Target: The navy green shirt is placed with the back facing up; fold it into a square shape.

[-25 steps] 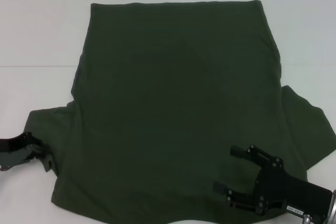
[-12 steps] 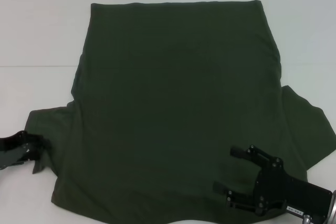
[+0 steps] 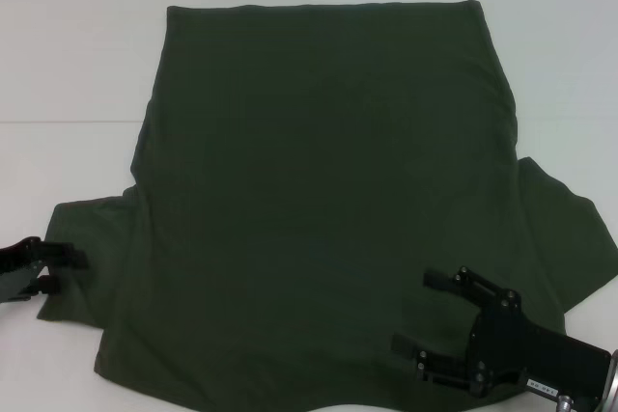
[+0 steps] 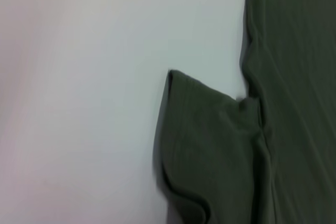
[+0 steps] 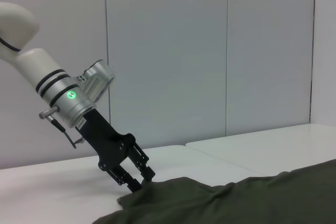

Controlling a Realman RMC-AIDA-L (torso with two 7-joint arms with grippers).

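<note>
Navy green shirt [image 3: 323, 200] flat on white table [image 3: 77, 65]; left gripper [image 3: 60, 270] spread at left sleeve edge; right gripper [image 3: 415, 314] spread above shoulder.

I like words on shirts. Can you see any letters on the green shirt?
No. The shirt lies spread on the table showing only plain dark green cloth, no letters.

Your head camera looks steeply down over the whole navy green shirt [image 3: 319, 200]. The left wrist camera hangs close above its sleeve. The right wrist camera sits low, facing across to the left gripper [image 5: 139, 182] at that same sleeve.
</note>
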